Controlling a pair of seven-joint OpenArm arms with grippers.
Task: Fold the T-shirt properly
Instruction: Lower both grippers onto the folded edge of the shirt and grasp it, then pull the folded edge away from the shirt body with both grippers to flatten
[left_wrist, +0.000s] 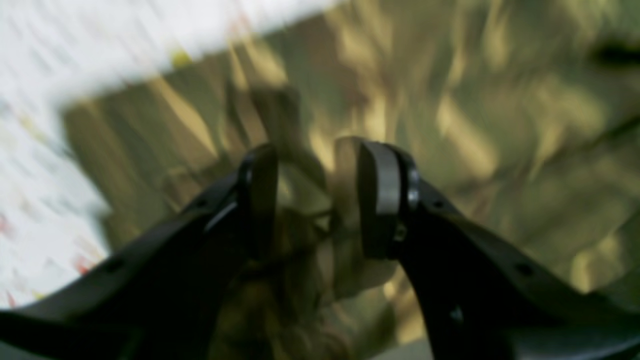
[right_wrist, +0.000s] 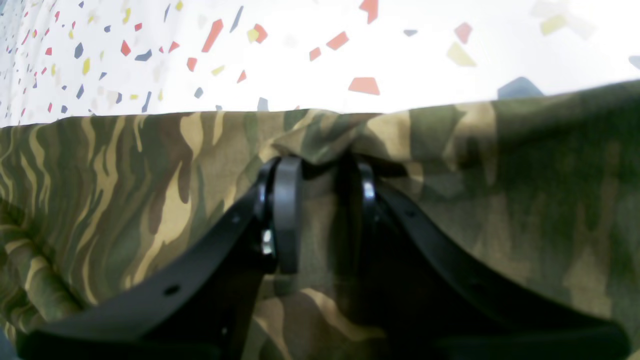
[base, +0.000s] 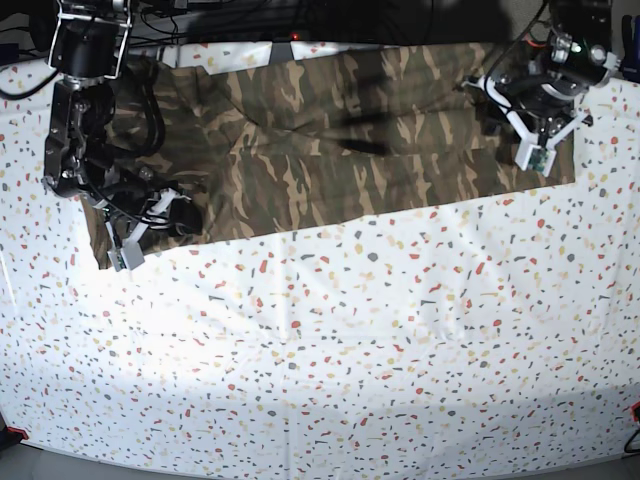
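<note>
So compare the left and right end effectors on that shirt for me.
The right end effector pinches a bunched edge of the T-shirt above the table's bare surface; the left end effector stands wider apart, cloth between its fingers, grip unclear. The right view is sharp; the left is motion-blurred. Both are black and sit over camouflage fabric.

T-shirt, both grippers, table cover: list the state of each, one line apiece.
T-shirt: held up over the table as a long band along its far edge, partly folded, both ends in the grippers.
Left gripper: jaws a little apart with camouflage cloth between them; view blurred by motion.
Right gripper: shut on a bunched fold at the shirt's edge.
Table cover: white with coloured flecks, spread flat, slightly wrinkled.
</note>
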